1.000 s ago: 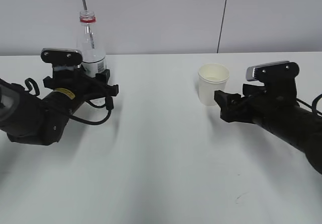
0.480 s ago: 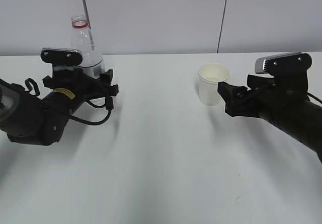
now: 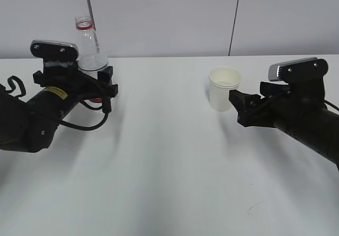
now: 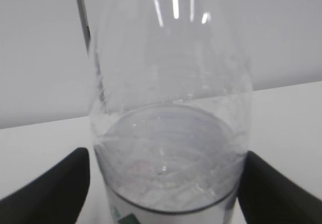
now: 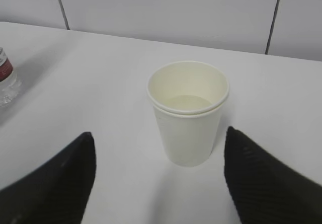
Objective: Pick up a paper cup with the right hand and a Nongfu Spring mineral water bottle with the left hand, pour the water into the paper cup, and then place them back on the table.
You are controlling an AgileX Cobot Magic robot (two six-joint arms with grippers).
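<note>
Nearest the exterior camera, the wide plain white tabletop [image 3: 175,183] is seen bare in front of both arms. On the right, the black right hand [image 3: 237,104] with its silver-grey top plate is held low over the table, its two fingers [image 5: 48,183] spread wide apart, nothing gripped. The small white tapered paper cup [image 3: 224,88] is stood upright just ahead of those fingertips, more or less lined up with the gap but not yet between the fingers, and no contact can be made out. In the right wrist view the cup [image 5: 188,110] is seen centred ahead, cream inside, rolled rim up.

On the left, the black left hand [image 3: 100,85] with the yellow label and looped cable is reached around the tall clear plastic Nongfu Spring bottle [image 3: 90,50] with the red neck ring. The bottle [image 4: 168,118] is sat right between the two fingers [image 4: 48,186], which are seen flanking its lower body at either side. Whether they're actually pressed onto the plastic can't be told from these views, tbh. The bottle is upright, uncapped, partly filled with water, and its base is hidden behind the gripper.
</note>
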